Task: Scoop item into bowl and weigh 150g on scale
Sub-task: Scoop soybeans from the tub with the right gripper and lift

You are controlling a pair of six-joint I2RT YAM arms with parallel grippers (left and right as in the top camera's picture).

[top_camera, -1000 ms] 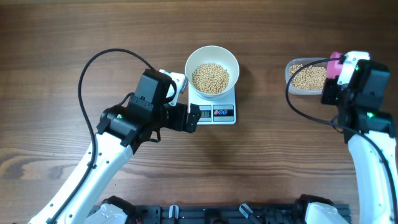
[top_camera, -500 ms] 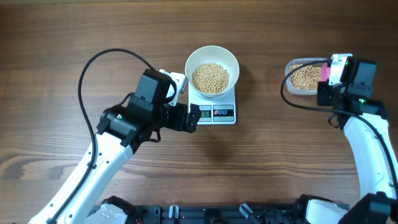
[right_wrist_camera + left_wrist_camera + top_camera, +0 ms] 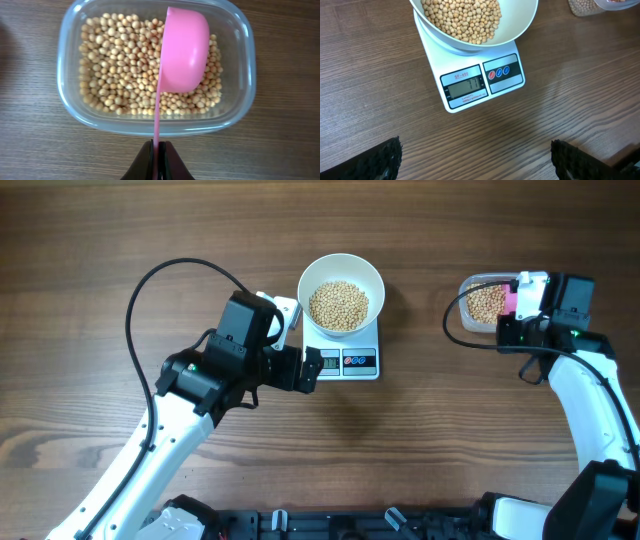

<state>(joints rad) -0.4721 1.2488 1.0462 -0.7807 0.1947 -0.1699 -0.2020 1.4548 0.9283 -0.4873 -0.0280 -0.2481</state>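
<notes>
Seen from overhead, the bowl (image 3: 341, 268) of beans (image 3: 339, 304) sits on the scale (image 3: 350, 360) mid-worktop (image 3: 420, 450). The left claw (image 3: 298, 340) hangs just beside the scale, and the right claw (image 3: 515, 320) is at a clear tub (image 3: 470, 285).

The left wrist view shows the scale's display (image 3: 465, 89), its digits unreadable, and the claw's fingers (image 3: 380, 160) spread wide.

The right wrist view shows the right claw pinching a pink scoop (image 3: 182, 50) by its handle, cup over the tub's beans.

The overhead camera looks straight down on the whole surface (image 3: 100, 230). The left wrist view tilts down, close on the scale (image 3: 482, 80) and bowl (image 3: 517, 27). The right wrist view hangs close over the tub (image 3: 115, 125); all three also show overhead.
</notes>
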